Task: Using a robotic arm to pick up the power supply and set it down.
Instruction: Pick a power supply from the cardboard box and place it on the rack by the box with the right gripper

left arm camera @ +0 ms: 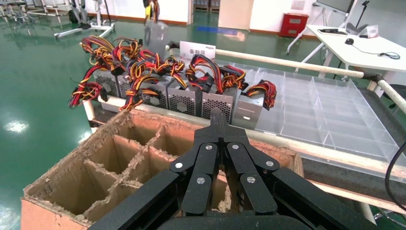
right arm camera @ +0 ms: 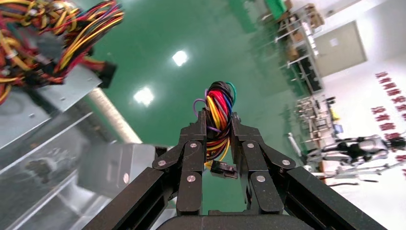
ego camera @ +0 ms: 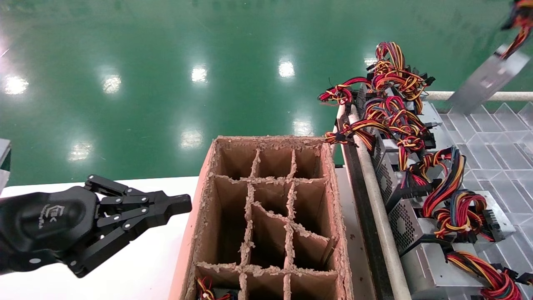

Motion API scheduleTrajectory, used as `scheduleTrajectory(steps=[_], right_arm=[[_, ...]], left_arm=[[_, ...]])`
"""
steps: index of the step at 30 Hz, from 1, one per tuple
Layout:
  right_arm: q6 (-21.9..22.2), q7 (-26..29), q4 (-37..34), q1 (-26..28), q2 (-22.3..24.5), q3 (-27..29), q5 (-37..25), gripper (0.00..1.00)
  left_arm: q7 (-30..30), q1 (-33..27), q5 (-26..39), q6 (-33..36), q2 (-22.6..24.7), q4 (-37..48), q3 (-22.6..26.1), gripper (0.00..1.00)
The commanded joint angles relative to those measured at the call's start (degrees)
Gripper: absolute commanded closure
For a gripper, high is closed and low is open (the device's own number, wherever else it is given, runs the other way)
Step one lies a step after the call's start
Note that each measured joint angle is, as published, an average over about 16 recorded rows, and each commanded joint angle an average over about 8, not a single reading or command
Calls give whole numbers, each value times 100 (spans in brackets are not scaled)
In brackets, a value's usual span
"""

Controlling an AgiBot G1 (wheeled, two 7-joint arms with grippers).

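My left tool (ego camera: pixel 183 205) is all black: a rounded glossy housing with a small white "TEK" logo, then flat linkage bars pinned with silver screws, tapering to two blunt fingers (ego camera: pixel 177 200). My right tool (right arm camera: pixel 219 125) shows the same matte black linkage, silver screw heads at each pivot, and two slim black fingers (right arm camera: pixel 201 125).

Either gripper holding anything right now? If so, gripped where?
The right gripper holds a power supply by its wire bundle, fingers clamped on the wires; the metal box hangs below. The left gripper is shut on nothing, beside the cardboard box.
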Motion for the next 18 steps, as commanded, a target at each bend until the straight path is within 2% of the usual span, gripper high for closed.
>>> scheduleTrajectory(steps=[1,18], right_arm=[[32,13,-16,-116,-4,13,17,100],[250,10,119,-548,-346,17,18,100]], left_arm=[[0,0,0,0,0,0,0,100],[0,0,0,0,0,0,0,100]])
